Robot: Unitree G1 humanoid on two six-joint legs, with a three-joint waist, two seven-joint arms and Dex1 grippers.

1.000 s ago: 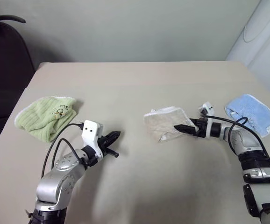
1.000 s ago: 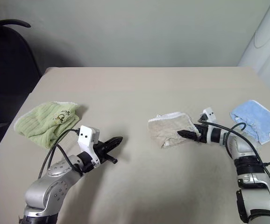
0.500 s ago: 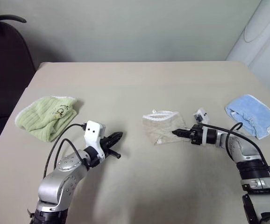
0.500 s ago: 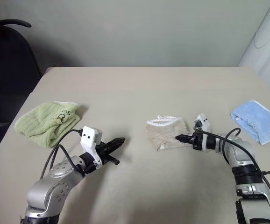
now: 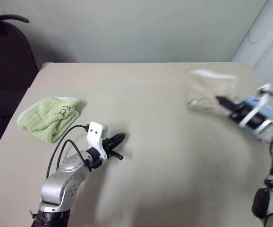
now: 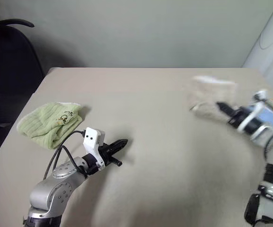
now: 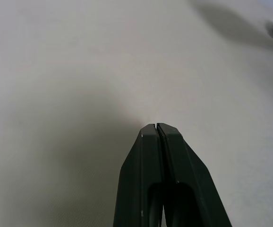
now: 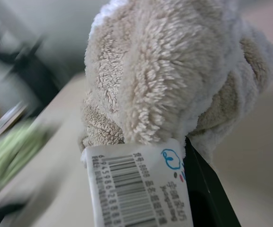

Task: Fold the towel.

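Fold done: right hand is clenched on the towel, lifted off the table at its right side. Left hand clenched, empty, low over the table. Already folded; setting it down is left.

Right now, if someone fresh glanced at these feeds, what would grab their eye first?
The beige towel, folded and lifted off the table at the far right, pinched in the right gripper with its barcode label dangling in the right wrist view. Next, the green cloth lying crumpled at the left, and the left gripper shut and empty over bare tabletop.
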